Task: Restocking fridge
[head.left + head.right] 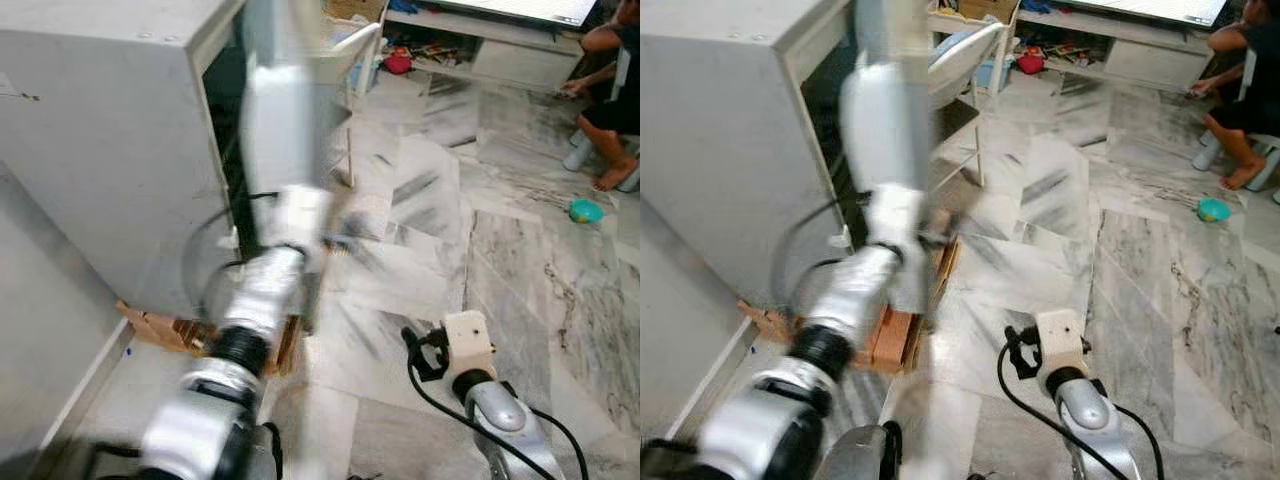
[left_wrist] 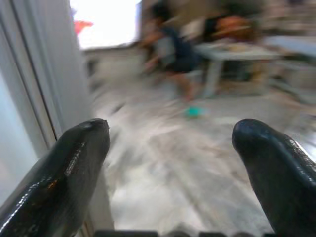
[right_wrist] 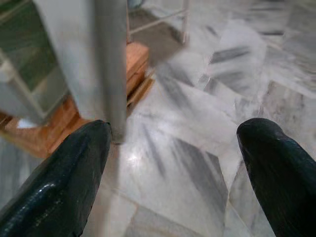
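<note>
Swinging the fridge [image 1: 110, 150] door [image 1: 285, 130] wide looks like the step in hand. Fridge stands at upper left of the head views, on a wooden pallet [image 1: 895, 335]; door hangs ajar as a blurred grey slab at centre top, dark gap showing behind it. Left arm [image 1: 255, 310] reaches up along the door's free edge, heavily smeared by motion. Left gripper [image 2: 170, 148] with jaws spread wide and empty in the wrist view, door edge just beside one finger [image 2: 64, 168], marble floor [image 1: 480, 250] beyond. Right gripper [image 3: 173, 163] low at lower centre-right of the head views, jaws likewise spread, nothing between them, pointed at the floor near the door's bottom corner. No stock in either gripper.

Best done slowly: keep one finger hooked behind the door edge, follow the hinge arc rather than pulling straight, watch the chair [image 1: 965, 50] behind the door, a person [image 1: 615, 90] at upper right and the teal object [image 1: 586, 210] on the floor.
</note>
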Tool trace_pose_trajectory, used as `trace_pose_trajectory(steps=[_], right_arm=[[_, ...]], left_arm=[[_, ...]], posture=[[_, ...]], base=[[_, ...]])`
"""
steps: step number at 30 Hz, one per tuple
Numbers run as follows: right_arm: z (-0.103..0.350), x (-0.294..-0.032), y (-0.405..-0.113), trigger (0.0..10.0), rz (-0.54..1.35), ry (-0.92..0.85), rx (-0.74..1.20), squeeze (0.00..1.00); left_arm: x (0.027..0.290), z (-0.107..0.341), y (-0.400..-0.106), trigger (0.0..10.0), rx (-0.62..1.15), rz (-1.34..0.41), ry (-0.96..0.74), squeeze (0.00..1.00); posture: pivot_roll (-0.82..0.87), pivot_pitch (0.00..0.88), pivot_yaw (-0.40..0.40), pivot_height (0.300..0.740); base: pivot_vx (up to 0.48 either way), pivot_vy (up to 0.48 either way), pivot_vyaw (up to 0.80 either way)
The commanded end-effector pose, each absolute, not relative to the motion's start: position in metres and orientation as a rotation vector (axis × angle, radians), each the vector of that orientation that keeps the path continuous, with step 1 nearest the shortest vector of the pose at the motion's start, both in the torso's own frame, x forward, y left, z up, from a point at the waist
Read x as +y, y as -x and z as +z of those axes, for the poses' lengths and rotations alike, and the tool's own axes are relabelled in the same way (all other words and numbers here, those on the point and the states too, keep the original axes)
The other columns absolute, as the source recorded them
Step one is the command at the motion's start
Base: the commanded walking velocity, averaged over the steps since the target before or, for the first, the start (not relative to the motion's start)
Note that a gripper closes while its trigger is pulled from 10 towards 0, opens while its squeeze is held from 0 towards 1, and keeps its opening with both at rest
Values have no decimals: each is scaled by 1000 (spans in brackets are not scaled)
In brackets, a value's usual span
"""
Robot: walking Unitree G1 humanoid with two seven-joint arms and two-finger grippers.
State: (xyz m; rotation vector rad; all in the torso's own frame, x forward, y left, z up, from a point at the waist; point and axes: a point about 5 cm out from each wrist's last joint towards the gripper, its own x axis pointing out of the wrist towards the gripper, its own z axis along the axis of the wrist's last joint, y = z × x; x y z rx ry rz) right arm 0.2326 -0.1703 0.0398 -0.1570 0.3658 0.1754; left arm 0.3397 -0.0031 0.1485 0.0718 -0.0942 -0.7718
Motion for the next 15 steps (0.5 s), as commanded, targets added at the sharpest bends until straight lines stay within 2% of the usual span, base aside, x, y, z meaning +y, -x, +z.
trace_pose_trajectory(steps=[1,3,6,7,10,11,14,15], right_arm=[[31,-179,-225,10000,155,165,423,0],[30,-179,-224,10000,168,160,430,0],[30,-180,-223,10000,165,156,430,0],[31,-181,-224,10000,163,137,411,0],[39,-178,-228,10000,159,128,350,0],[39,-178,-228,10000,159,128,350,0],[52,-172,-237,10000,167,101,285,0],[52,-172,-237,10000,167,101,285,0]], left_arm=[[-33,156,-325,10000,-144,-869,-49,0],[-1,155,-350,10000,-112,-719,-66,0],[14,155,-358,10000,-95,-660,-63,0],[50,154,-368,10000,-81,-562,-71,0],[93,145,-368,10000,-63,-466,-100,0],[93,145,-368,10000,-63,-466,-100,0],[135,123,-352,10000,-30,-369,-99,0],[135,123,-352,10000,-30,-369,-99,0]], posture=[[8,75,-65,740],[13,72,-63,740],[13,72,-63,740],[24,69,-60,740],[30,67,-59,740],[30,67,-59,740],[35,66,-60,740],[35,66,-60,740]], base=[[0,0,0],[0,0,0],[0,0,0],[0,0,0],[0,0,0],[0,0,0],[0,0,0],[0,0,0]])
